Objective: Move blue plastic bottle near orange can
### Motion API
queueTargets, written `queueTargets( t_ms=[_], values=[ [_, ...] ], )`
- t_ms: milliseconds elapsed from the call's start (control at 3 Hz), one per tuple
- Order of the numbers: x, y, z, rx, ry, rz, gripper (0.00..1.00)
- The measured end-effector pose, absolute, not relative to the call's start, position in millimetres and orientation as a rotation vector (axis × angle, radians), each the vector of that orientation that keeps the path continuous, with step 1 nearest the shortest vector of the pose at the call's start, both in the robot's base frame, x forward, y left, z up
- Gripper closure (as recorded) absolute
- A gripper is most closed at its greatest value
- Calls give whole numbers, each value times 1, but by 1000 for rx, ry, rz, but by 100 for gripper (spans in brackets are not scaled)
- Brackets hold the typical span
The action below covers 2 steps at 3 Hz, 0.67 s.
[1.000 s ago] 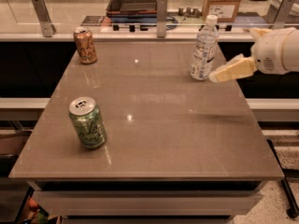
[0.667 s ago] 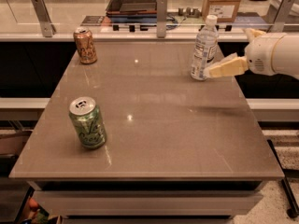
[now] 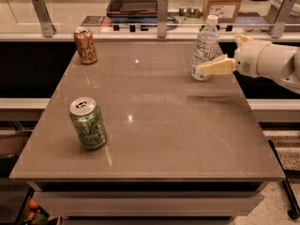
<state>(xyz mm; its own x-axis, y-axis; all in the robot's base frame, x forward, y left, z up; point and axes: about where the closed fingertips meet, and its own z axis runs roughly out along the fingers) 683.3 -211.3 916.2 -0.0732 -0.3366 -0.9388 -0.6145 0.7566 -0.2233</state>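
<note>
There, the tall clear blue plastic bottle [image 3: 205, 48] (white cap, pale label) stood far right on the smooth table [image 3: 154, 125], the gripper [image 3: 208, 69] at its base, grasp unclear, well apart from the metal orange can [image 3: 86, 45].

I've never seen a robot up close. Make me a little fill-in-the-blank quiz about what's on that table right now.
1. The tall clear plastic bottle has a cap coloured ___.
2. The robot's gripper sits low beside the ___.
3. The metal can nearest the camera is coloured ___.
4. Counting the orange metal can, the grey table holds ___ cans.
Missing words: white; bottle; green; two.
</note>
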Motion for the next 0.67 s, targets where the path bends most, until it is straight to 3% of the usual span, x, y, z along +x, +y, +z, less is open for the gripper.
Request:
queueTargets(
  t_ms=[333,667],
  values=[
    [702,-209,910,-752,1625,360,0],
    [722,-203,911,-760,1587,419,16]
  ],
)
